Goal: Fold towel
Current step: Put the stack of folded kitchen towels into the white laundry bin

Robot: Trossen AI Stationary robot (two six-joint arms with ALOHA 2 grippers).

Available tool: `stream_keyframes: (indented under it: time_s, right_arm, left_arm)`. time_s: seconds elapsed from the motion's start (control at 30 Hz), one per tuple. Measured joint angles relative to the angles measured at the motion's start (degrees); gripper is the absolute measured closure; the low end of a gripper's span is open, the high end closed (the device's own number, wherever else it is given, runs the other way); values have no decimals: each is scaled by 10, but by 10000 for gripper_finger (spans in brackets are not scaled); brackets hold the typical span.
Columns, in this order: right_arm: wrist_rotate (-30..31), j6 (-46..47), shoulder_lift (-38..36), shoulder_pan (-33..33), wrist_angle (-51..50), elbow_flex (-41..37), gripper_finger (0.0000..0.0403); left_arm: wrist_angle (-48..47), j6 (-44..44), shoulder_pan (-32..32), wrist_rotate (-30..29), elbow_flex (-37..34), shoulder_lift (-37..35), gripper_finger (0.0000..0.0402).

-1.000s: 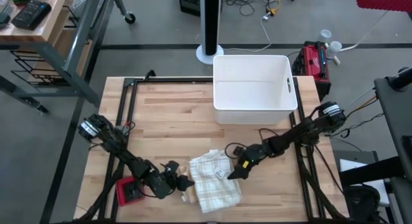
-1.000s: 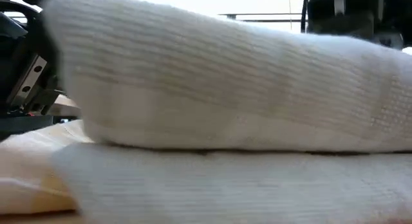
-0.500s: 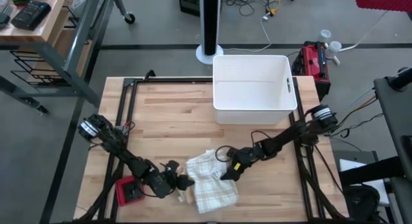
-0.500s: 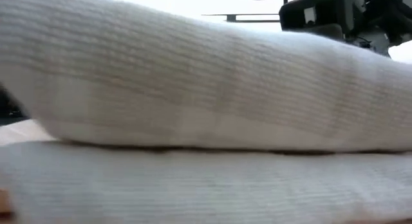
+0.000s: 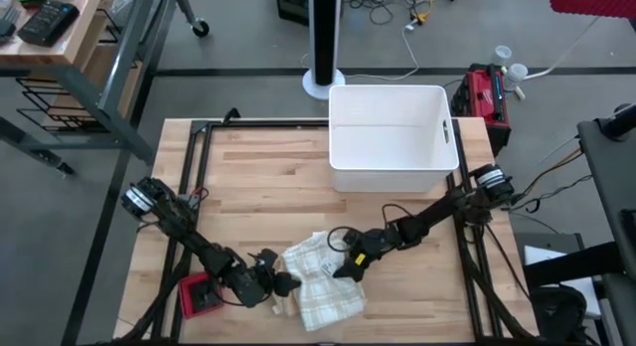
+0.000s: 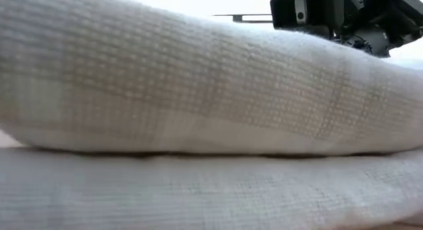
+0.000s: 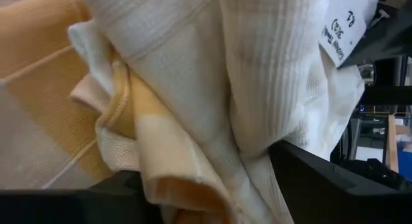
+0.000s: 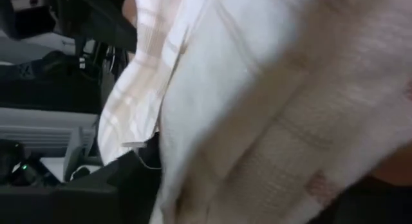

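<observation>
Right gripper (image 5: 350, 265) slid leftward — towel (image 5: 316, 283) bunched narrower.

Even, bright overhead light on the tabletop (image 5: 268, 187), soft short shadows, no glare. Low view: towel (image 6: 198, 104) fills the lens, blurry up close, blown-out white backlight behind. Both wrist views soft, out of focus; right one smeared, dim at edges.

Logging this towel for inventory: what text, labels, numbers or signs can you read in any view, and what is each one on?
Care tag sewn on the towel: dark handwritten marks, too blurred and turned to read reliably.
White bin: no text visible.
Red case beyond the table: any marking is too small to read.
Nothing else legible in any view.
</observation>
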Motion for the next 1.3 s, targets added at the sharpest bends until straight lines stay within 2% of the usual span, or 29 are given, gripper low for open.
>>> stream_keyframes:
  time_s: [0.17,0.27,0.33,0.4,0.47,0.63,0.83,1.07,1.3]
  right_arm:
    - [12,-12,0,-2,0,0,236]
    - [18,-19,0,-3,-2,0,317]
    - [19,-26,0,-4,-2,0,344]
    - [17,-28,0,-4,-1,0,344]
    - [4,-26,0,-5,1,0,344]
    - [-26,-15,-7,-5,16,0,344]
    - [-42,-14,-33,-5,20,3,344]
    - [-40,-33,-106,-6,-27,3,344]
    - [-20,-69,-195,-24,-100,3,344]
  left_arm:
    - [-1,3,1,-12,2,0,210]
    - [-3,2,1,-16,3,0,263]
    - [-1,3,1,-19,3,0,312]
    - [3,6,1,-21,3,0,365]
    - [8,11,1,-21,3,0,383]
    - [35,27,2,-27,2,-7,367]
    - [40,76,9,-32,2,-48,391]
    - [39,140,20,-29,1,-98,391]
    - [21,242,56,-29,0,-188,392]
